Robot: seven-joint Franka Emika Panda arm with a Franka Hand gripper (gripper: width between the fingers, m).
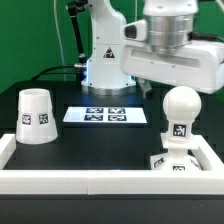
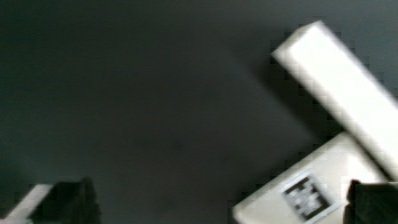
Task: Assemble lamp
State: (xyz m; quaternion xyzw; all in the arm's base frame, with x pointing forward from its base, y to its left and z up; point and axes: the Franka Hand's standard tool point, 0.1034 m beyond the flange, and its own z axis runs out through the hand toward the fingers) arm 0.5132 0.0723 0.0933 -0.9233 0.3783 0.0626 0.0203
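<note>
Seated upright on small square stepped white plastic base (image 1: 172,161), at the exterior view's right near white tray wall (image 1: 100,180): ball-shaped white bulb (image 1: 181,107), apparently already joined, tag facing front. Stood well apart at the exterior view's left, mouth down on black table (image 1: 100,140): tapered white cup-like shade (image 1: 37,114), likely waiting to be fitted. Lay between, further back: marker board (image 1: 106,115). Hung above, empty: gripper (image 2: 222,200), dark fingers (image 2: 63,200) spread, a tagged white part between them below.
</note>
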